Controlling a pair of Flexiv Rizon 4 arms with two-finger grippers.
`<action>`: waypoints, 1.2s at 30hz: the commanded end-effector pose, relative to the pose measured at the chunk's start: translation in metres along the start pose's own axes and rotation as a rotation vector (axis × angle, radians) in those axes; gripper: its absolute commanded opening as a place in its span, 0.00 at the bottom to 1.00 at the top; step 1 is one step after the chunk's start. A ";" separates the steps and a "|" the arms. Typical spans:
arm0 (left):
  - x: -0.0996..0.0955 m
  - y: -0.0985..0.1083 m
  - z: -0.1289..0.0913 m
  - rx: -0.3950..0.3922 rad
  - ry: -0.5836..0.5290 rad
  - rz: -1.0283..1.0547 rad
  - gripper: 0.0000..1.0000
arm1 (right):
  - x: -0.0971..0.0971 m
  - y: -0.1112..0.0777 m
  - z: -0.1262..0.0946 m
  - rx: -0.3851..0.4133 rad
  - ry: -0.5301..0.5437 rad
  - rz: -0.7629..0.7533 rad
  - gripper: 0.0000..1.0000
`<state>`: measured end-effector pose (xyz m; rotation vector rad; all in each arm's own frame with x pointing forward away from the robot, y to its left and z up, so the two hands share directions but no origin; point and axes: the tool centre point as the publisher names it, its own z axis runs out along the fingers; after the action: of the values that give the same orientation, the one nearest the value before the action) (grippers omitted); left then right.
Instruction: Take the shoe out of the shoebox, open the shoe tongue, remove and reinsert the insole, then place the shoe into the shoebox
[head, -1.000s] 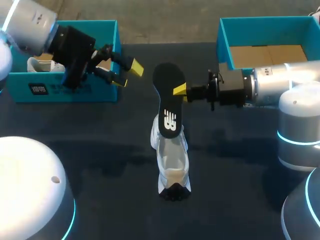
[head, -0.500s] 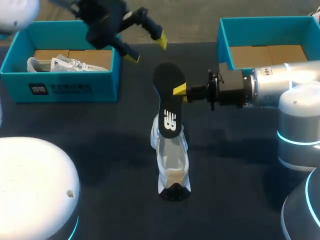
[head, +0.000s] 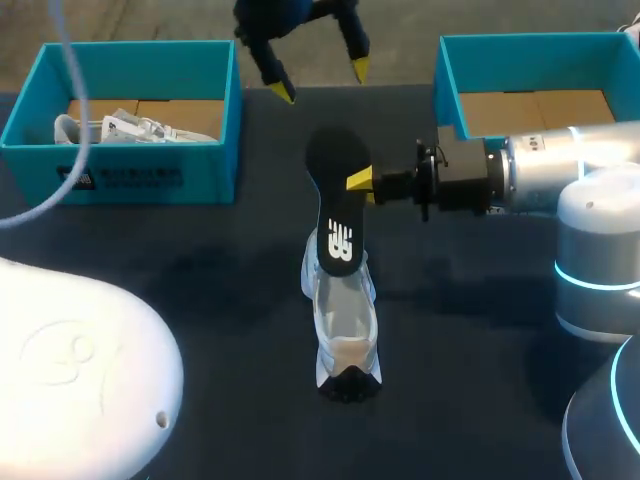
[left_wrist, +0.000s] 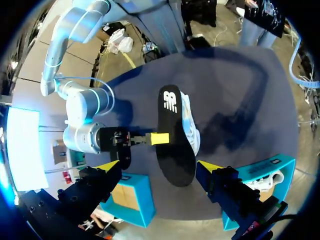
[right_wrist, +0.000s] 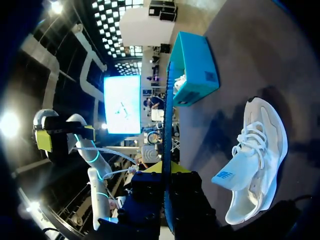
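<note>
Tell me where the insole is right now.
In the head view the black insole stands mid-table, pinched by the right gripper, its lower end over the white shoe.

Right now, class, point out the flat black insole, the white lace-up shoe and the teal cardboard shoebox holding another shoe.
flat black insole (head: 337, 200), head view, its middle.
white lace-up shoe (head: 345, 330), head view, its upper.
teal cardboard shoebox (head: 205, 180), head view, its front wall.

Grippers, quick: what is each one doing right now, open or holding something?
Left gripper: open, holding nothing.
Right gripper: shut on the black insole.
</note>
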<state>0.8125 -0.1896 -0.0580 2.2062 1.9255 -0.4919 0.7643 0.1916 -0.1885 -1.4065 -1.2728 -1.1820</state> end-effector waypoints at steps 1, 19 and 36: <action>-0.011 0.007 -0.001 0.113 0.322 -0.003 1.00 | 0.001 -0.001 0.000 -0.001 -0.006 0.002 0.00; -0.022 -0.001 0.014 0.080 0.397 -0.073 1.00 | 0.001 -0.001 0.000 -0.001 -0.006 0.002 0.00; 0.016 -0.021 0.006 0.038 0.023 -0.164 1.00 | 0.001 -0.001 0.000 -0.001 -0.006 0.002 0.00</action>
<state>0.8001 -0.1899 -0.0590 2.2887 2.2735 -0.2662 0.7643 0.1916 -0.1885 -1.4066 -1.2728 -1.1820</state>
